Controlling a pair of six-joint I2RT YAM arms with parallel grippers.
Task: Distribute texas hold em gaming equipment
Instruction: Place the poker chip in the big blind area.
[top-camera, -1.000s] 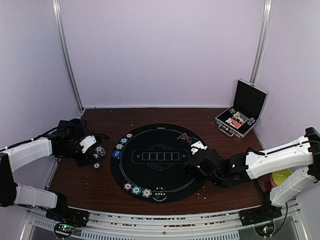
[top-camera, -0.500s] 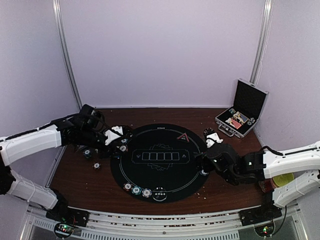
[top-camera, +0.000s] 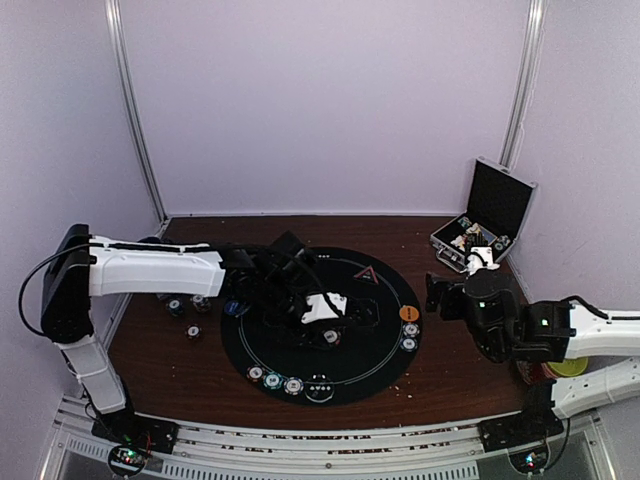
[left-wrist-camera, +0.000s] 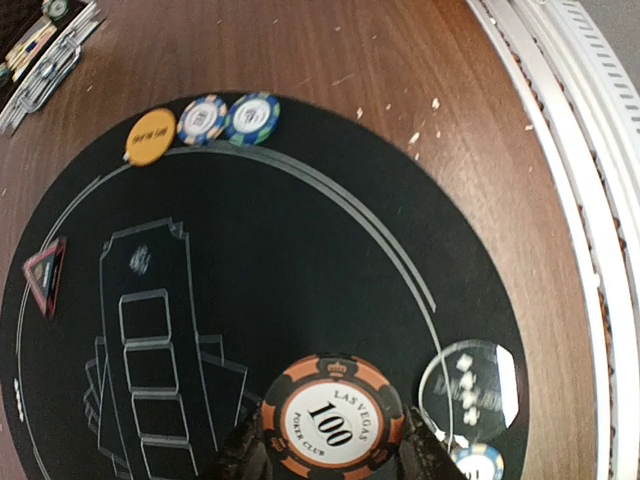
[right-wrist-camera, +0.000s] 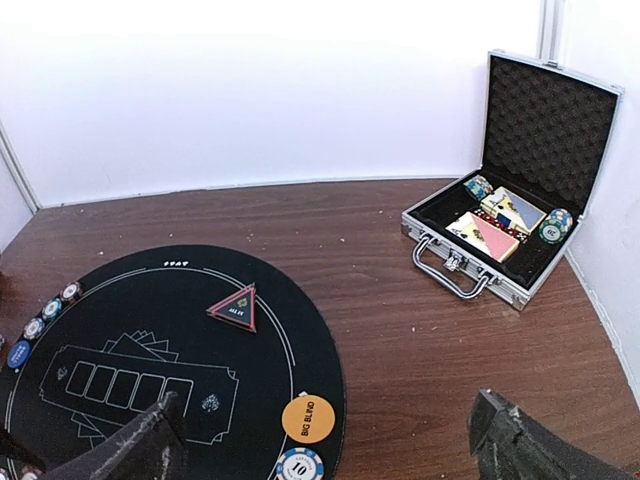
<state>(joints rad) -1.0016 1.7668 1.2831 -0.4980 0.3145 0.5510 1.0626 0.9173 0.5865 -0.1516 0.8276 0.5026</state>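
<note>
My left gripper is shut on an orange-and-black "100" poker chip, held flat just above the black round mat; in the top view this gripper hangs over the mat's middle. My right gripper stands wide open and empty beside the mat's right edge, also seen from above. Just in front of it lie the orange disc and a striped chip. The red triangle marker rests on the mat's far right. A blue disc and chips sit at the left rim.
The open silver-edged case with cards and chips stands at the back right. Three chips and a clear disc line the mat's near rim. Loose chips lie on the wood at left. A bowl sits under my right arm.
My left arm swung from the table's left side to over the mat's middle, carrying the chip. My right gripper drew back off the mat to the right, uncovering the orange disc and chips.
</note>
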